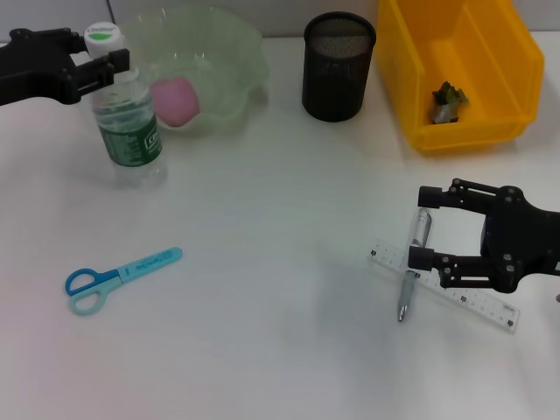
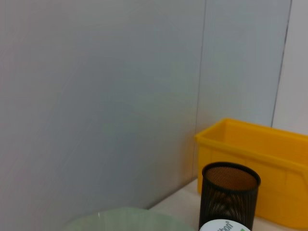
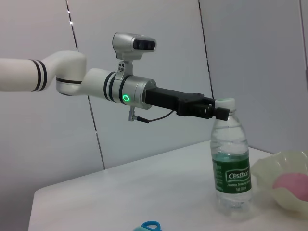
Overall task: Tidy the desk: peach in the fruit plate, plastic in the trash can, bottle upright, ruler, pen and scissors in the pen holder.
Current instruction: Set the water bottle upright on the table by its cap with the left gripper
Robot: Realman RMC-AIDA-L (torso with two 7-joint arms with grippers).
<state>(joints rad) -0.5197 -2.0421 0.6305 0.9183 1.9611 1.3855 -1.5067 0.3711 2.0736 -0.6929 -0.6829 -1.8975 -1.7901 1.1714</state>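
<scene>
We see the left gripper closed on the neck of the upright bottle, beside the fruit plate holding the peach. The right gripper hangs spread wide over the pen, which crosses the ruler. The scissors lie apart.

Lighting bright, even, overhead. Soft faint shadow beneath the bottle; mild glare on the white table. Focus acceptable throughout.

Clear glossy plastic bottle, black metal-mesh pen holder — matt white desk, smooth yellow plastic bin.
</scene>
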